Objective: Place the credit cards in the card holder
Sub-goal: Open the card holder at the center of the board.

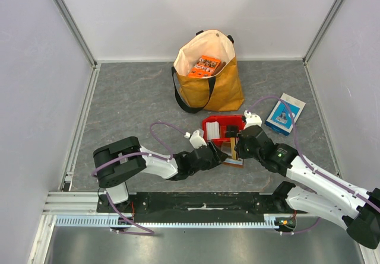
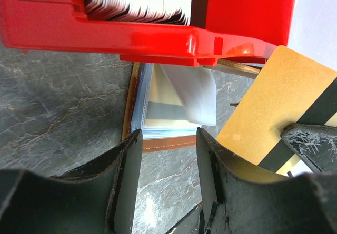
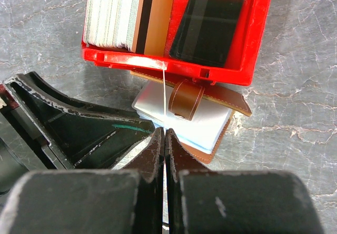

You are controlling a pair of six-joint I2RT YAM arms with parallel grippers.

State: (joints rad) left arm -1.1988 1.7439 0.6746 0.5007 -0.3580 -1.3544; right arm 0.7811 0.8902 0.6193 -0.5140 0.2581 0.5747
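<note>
**Risks (judged)**
- The red bin (image 2: 158, 37) sits over the far edge of the card holder (image 3: 208, 129). A card steered in steeply could strike the bin wall or shove the bin along the surface (image 1: 130, 110).
- The holder lies open on the surface with only its far edge under the bin, so the near part may shift on contact.
- Its loose clear sleeve (image 2: 192, 94) curls upward and may fold over rather than admit a card.
- The snap tab (image 3: 185, 100) arches across the pockets, in the way.
- Left pincer (image 2: 168, 134): roughly half open, empty, just short of the holder.
- Right pincer (image 3: 165, 139): clamped tight on the gold card (image 2: 268, 102), gripped near one edge. The card may pivot or slip.

**Materials**
- Surface: grey, marbled, matt.
- Bin: rigid glossy plastic, holding an upright stack of cards (image 3: 113, 13).
- Holder: brown stitched leather with shiny film pockets.
- Gold card: thin and stiff, with a black stripe.
</note>
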